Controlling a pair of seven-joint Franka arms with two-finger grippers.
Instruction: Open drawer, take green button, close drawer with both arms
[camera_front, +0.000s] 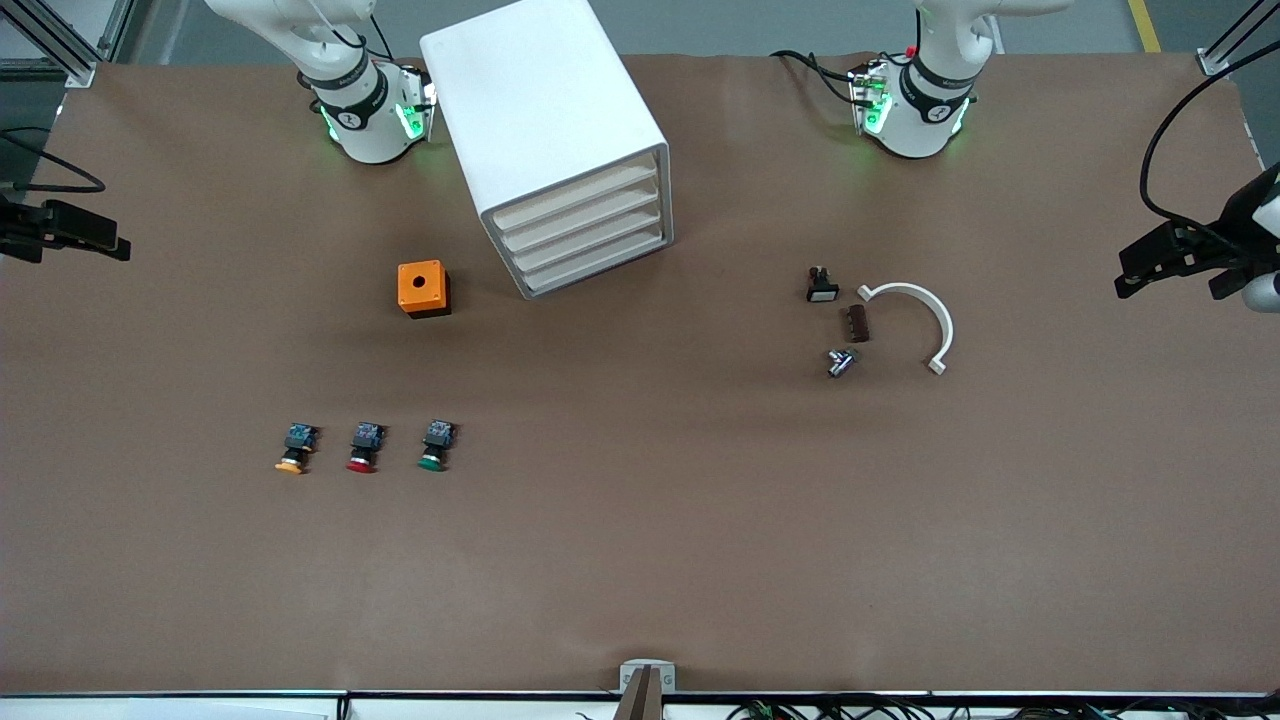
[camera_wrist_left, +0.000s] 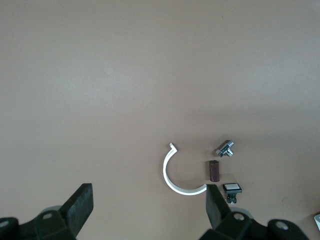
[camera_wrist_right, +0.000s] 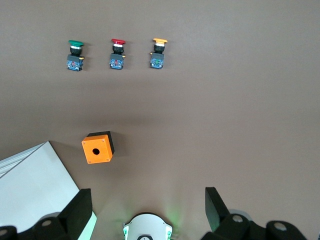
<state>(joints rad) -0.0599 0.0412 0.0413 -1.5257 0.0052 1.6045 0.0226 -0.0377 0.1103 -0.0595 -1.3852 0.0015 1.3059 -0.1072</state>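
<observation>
The white cabinet (camera_front: 545, 110) stands between the two arm bases, and its four drawer fronts (camera_front: 588, 226) are all shut. A corner of the cabinet shows in the right wrist view (camera_wrist_right: 35, 185). The green-capped button (camera_front: 434, 447) lies on its side on the table, nearer the front camera than the cabinet, and also shows in the right wrist view (camera_wrist_right: 75, 55). My right gripper (camera_front: 85, 240) hangs open and empty at the right arm's end of the table (camera_wrist_right: 149, 207). My left gripper (camera_front: 1125, 272) hangs open and empty at the left arm's end (camera_wrist_left: 149, 205).
A red-capped button (camera_front: 363, 447) and a yellow-capped button (camera_front: 294, 449) lie beside the green one. An orange box (camera_front: 423, 289) with a hole sits beside the cabinet. A white arc (camera_front: 915, 320), brown piece (camera_front: 858, 323), metal part (camera_front: 840, 362) and black switch (camera_front: 821, 285) lie toward the left arm's end.
</observation>
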